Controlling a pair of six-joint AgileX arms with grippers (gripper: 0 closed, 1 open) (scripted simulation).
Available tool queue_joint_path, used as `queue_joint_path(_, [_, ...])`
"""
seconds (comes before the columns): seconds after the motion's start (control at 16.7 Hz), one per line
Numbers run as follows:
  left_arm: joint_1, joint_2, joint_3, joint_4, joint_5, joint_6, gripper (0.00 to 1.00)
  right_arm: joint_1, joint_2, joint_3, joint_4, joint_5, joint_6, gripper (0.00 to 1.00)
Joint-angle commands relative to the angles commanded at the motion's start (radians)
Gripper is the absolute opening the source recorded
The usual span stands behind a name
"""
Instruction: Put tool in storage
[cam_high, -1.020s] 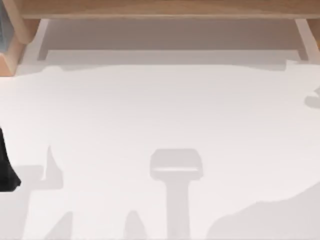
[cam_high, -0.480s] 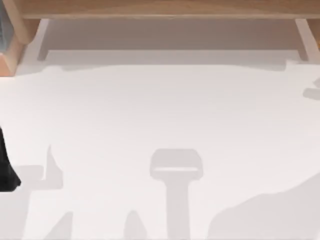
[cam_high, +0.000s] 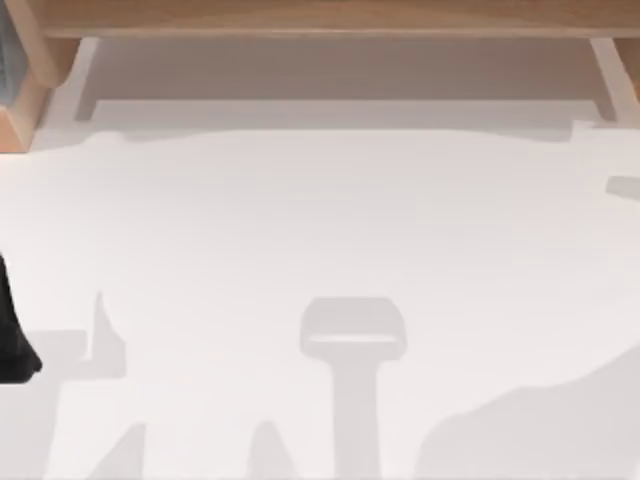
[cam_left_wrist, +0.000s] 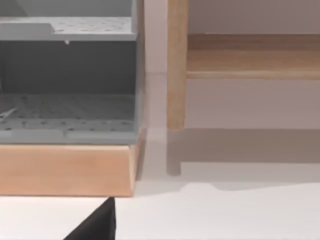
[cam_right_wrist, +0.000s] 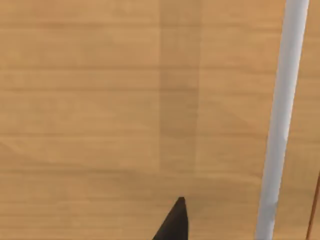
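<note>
The tool is out of view. The storage (cam_left_wrist: 67, 107) is a grey shelf unit with perforated shelves on a light wooden base, seen close up in the left wrist view. Its corner also shows at the top view's far left (cam_high: 8, 70). A black part of my left gripper (cam_left_wrist: 97, 225) sits low in front of the wooden base, over the white table. My left arm (cam_high: 12, 340) is a dark shape at the table's left edge. A black part of my right gripper (cam_right_wrist: 174, 222) faces a light wooden panel.
A wooden frame (cam_high: 320, 18) runs along the back of the white table (cam_high: 320, 220), with an upright wooden post (cam_left_wrist: 176, 75) beside the storage. A white bar (cam_right_wrist: 280, 120) crosses the wooden panel in the right wrist view. Grey shadows lie on the table's front half.
The small shadow at the table's right edge has shifted slightly and changed shape. My left arm has not moved.
</note>
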Motion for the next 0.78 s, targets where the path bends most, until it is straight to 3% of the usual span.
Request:
queue_joint_path(0.3, [0.0, 0.0, 0.0, 0.0, 0.0, 0.0, 1.0, 0.0, 0.0, 0.0, 0.0, 0.0, 0.0, 0.02])
queue_joint_path(0.78, [0.0, 0.0, 0.0, 0.0, 0.0, 0.0, 1.0, 0.0, 0.0, 0.0, 0.0, 0.0, 0.0, 0.0])
